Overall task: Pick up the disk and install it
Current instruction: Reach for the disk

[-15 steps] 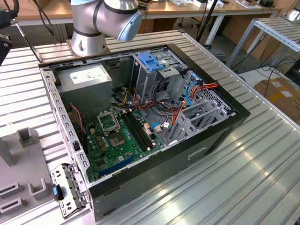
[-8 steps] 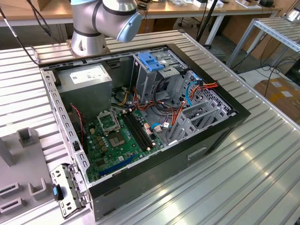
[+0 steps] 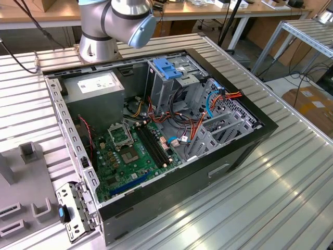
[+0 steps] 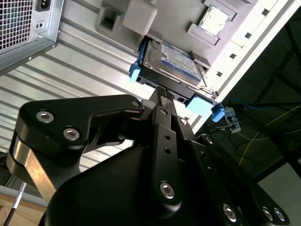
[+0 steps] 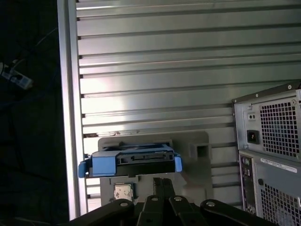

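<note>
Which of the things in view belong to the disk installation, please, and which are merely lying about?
Job in hand: the disk, resting on the grey holder; the gripper close to it; the open computer case.
Not involved: the processor chip on the same holder; the power-supply box; the motherboard; the metal bracket beside the case.

Exterior view: one robot arm [image 3: 112,23], one ribbed metal table [image 3: 281,198] and one open computer case [image 3: 244,151] on it. Inside the case there are one grey power-supply box [image 3: 96,88], one green motherboard [image 3: 125,156] and one metal cage [image 3: 169,78] with a light-blue top. First wrist view: one end effector [image 5: 162,181], one disk [image 5: 141,157] carrying two blue tabs [image 5: 103,165] (one at each end of its near edge), one grey holder [image 5: 197,141] and one small square chip [image 5: 123,191].
</note>
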Action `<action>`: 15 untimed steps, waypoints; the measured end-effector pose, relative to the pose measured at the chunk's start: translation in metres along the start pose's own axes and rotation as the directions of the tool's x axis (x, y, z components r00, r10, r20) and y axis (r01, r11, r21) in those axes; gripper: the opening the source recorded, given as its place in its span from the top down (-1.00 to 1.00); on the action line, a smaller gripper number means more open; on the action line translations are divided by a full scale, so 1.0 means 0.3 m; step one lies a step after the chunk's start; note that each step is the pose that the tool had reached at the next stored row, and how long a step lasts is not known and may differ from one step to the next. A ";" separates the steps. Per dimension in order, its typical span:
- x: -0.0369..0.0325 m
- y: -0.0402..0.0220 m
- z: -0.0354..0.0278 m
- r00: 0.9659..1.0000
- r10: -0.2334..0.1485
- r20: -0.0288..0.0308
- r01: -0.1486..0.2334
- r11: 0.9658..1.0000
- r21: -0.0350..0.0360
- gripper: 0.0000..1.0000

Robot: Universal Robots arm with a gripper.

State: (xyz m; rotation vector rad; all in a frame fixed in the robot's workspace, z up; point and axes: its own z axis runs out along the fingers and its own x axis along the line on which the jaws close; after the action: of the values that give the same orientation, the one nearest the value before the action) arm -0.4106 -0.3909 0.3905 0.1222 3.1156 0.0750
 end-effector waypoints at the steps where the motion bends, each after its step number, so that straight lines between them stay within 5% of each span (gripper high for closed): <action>1: 0.011 -0.001 0.000 1.000 0.000 0.000 0.000 1.000 0.000 0.79; 15: 0.174 -0.005 -0.003 1.000 0.001 0.000 -0.001 1.000 0.000 0.79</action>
State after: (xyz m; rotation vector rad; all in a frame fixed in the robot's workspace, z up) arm -0.4628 -0.3884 0.3903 0.1232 3.1155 0.0751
